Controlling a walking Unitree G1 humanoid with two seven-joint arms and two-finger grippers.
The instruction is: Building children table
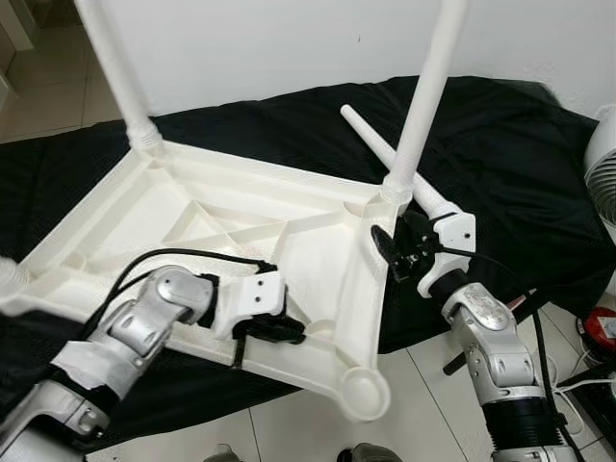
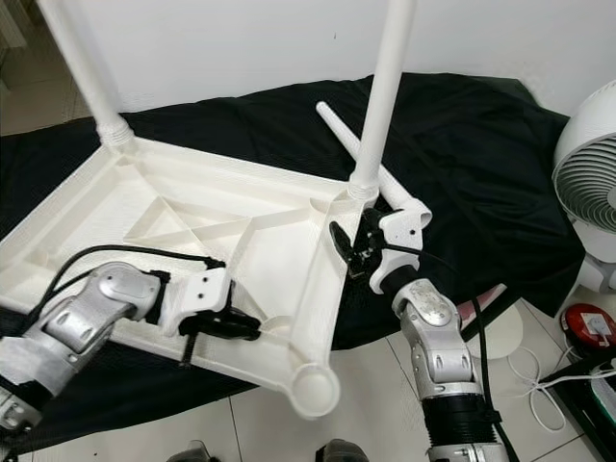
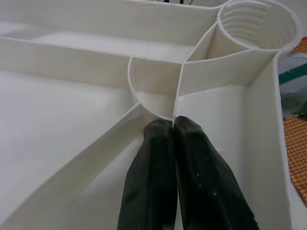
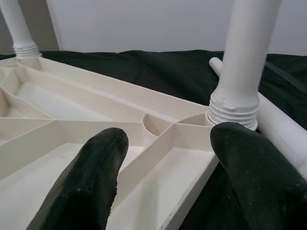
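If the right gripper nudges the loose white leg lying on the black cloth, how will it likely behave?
The loose leg is a smooth, tapered tube, so it would probably roll in a curve. The black cloth may damp that. It looks stiff, hollow plastic, likely light. The right gripper is open beside it.

— Head pair?
— Looking forward and down from above, sharing the upturned white tabletop [image 1: 241, 221] on black cloth [image 1: 500, 144].
— Left wrist?
— Pressed close along closed fingers [image 3: 158, 177], facing an empty leg socket [image 3: 256, 24].
— Right wrist?
— Low, near a screwed-in leg [image 4: 249, 57].
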